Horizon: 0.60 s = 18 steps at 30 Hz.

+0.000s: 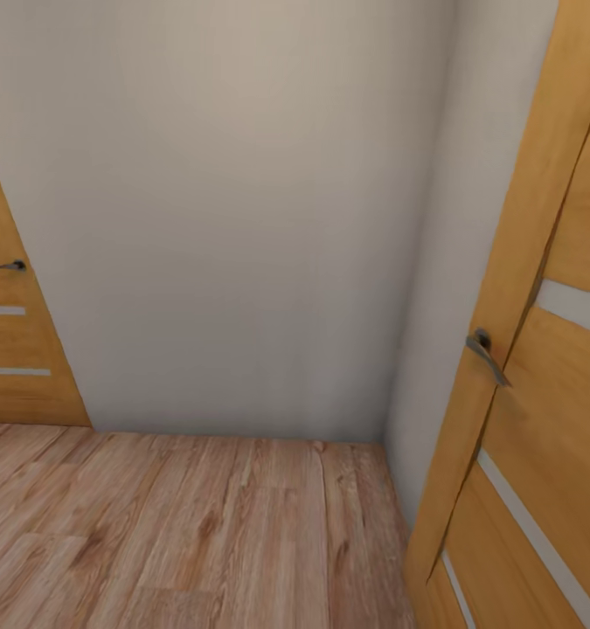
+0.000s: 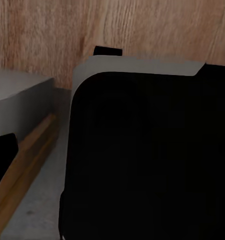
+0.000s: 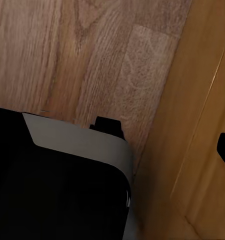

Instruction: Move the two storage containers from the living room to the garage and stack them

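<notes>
- Pale wall (image 1: 233, 218) stands straight ahead in the head view, and a light wood-plank floor (image 1: 181, 533) runs up to it.
- One orange-wood door (image 1: 539, 367) with pale slats and a grey handle (image 1: 487, 354) is close on the right. Another door (image 1: 10, 341) is far on the left.
- I think the robot is on its way between rooms, so it faces a corner by the doors.
- Each wrist view looks down past a dark robot part (image 2: 147, 155) to the wood floor, so the arms seem tucked in for driving.
- I cannot tell if either pincer is released or clenched.
- I cannot see the bins, so I cannot tell where they are.
- No words or labels can be read.
</notes>
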Tool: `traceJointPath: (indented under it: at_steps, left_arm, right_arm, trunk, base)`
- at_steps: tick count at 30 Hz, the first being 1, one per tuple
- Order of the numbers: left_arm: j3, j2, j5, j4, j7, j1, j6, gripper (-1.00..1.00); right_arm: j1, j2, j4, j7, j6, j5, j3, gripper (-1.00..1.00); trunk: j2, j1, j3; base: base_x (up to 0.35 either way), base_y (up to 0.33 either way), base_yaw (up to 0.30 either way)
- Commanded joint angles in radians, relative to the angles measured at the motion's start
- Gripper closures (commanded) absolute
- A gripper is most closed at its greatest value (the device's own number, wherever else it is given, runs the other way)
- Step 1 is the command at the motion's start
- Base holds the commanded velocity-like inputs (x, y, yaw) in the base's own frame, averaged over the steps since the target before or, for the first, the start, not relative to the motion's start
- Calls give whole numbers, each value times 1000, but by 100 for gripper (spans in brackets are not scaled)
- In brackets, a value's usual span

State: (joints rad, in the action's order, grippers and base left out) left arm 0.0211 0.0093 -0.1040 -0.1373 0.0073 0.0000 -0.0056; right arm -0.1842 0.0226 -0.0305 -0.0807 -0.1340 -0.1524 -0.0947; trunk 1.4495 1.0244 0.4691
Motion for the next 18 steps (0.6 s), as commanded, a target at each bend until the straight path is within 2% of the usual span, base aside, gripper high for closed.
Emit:
traceJointPath:
  at_steps: [1, 10, 14, 18]
  left_arm:
    - [2, 0, -9, 0, 0, 0, -1, -100]
    - [2, -1, -10, 2, 0, 0, -1, -100]
    - [2, -2, -10, 2, 0, 0, -1, -100]
    - [2, -2, -10, 2, 0, 0, -1, -100]
  right_arm:
    - [-1, 0, -3, -7, -4, -6, -8, -100]
    - [-1, -2, -2, -12, -8, -8, -7, -100]
    - [-1, -6, -3, -12, -9, 39, -5, -100]
    - [-1, -10, -2, -19, -12, 50, -5, -100]
  trunk:
    - [0, 1, 1]
    - [0, 1, 1]
    - [0, 1, 1]
    - [0, 1, 1]
  base:
    - [320, 0, 0]
    - [320, 0, 0]
    - [320, 0, 0]
    - [320, 0, 0]
